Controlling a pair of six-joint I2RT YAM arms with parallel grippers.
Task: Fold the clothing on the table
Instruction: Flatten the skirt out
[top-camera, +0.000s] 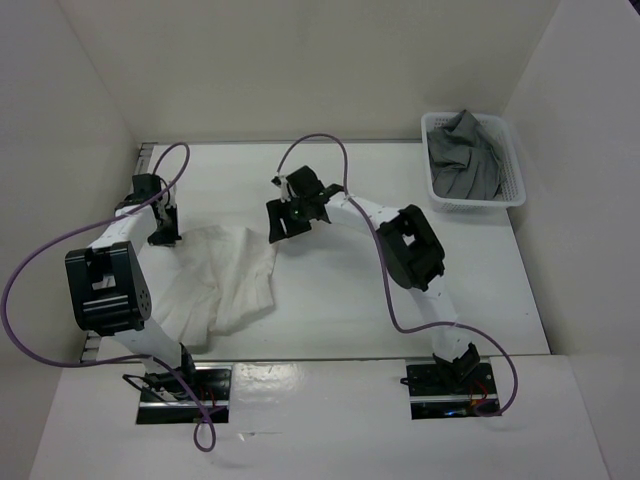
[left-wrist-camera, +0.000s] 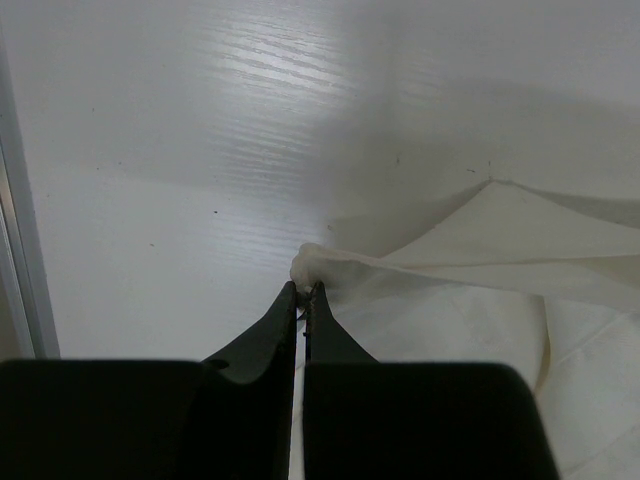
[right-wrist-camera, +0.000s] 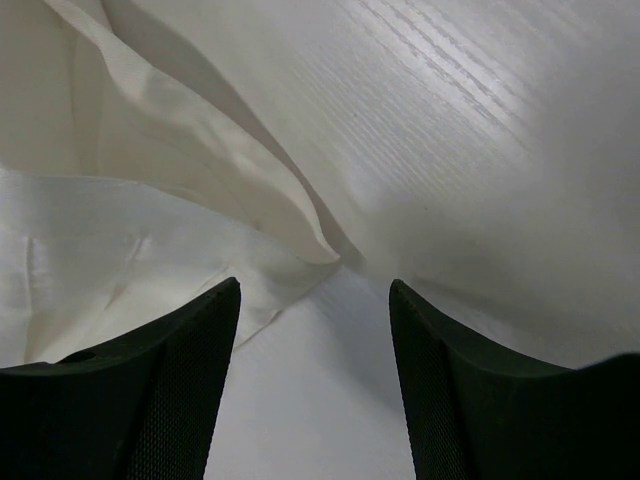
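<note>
The white pleated skirt (top-camera: 225, 280) lies crumpled on the table (top-camera: 400, 290), well to the left of the mesh basket (top-camera: 515, 190) and nearer the arm bases than it. The left gripper (left-wrist-camera: 305, 290), on the skirt corner farthest from the basket, is pinched shut on a small nub of fabric at its very fingertips. So shallow a bite is likely to slip free under any pull. The right gripper (right-wrist-camera: 313, 290), at the skirt corner nearest the basket, stands open above a pointed fold edge and holds nothing. Closing here may catch only the upper layer or miss the tip. The cloth is thin, matte and softly creased. The tabletop is smooth with a faint grain.
</note>
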